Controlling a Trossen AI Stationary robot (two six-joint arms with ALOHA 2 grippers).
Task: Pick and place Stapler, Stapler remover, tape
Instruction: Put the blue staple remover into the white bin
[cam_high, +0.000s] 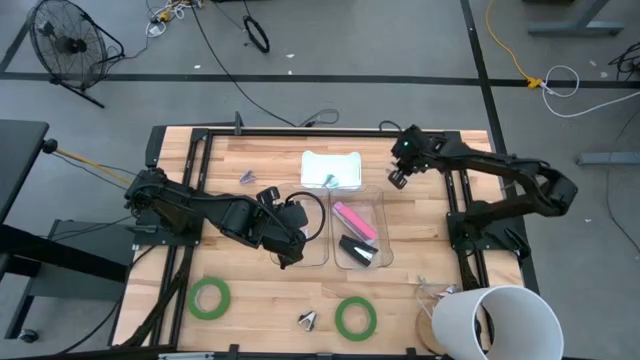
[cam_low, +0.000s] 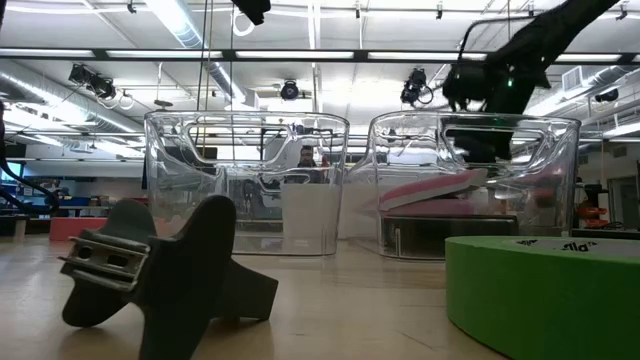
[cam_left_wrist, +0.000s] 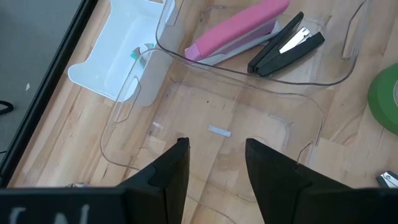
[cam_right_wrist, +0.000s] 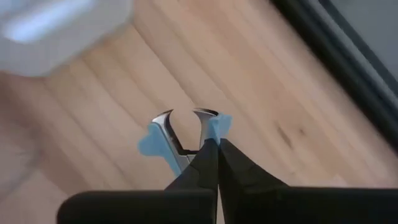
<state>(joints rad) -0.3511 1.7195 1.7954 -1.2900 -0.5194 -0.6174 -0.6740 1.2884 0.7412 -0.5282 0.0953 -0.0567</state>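
My right gripper (cam_high: 398, 178) is shut on a blue staple remover (cam_right_wrist: 185, 134) and holds it in the air near the far right corner of the clear bins, beside the white tray (cam_high: 332, 168). My left gripper (cam_left_wrist: 216, 158) is open and empty above the empty left clear bin (cam_left_wrist: 211, 134). The right clear bin (cam_high: 360, 235) holds a pink stapler (cam_left_wrist: 239, 31) and a black stapler (cam_left_wrist: 286, 50), both lying on its floor. Two green tape rolls (cam_high: 210, 297) (cam_high: 355, 317) and a dark staple remover (cam_high: 307, 319) lie flat on the table near its front edge. My right gripper pinches the staple remover's rear end (cam_right_wrist: 198, 149) between its two shut fingers. Its metal claws (cam_right_wrist: 165, 119) stick out beyond the fingertips. The remover is lifted clear of the wooden table below it.
A further small staple remover (cam_high: 246, 177) lies left of the white tray. A white bucket (cam_high: 500, 320) stands at the near right corner. Black frame rails (cam_high: 200, 160) run along both sides of the table. In the low view the dark staple remover (cam_low: 160, 275) and a tape roll (cam_low: 545, 290) lie close.
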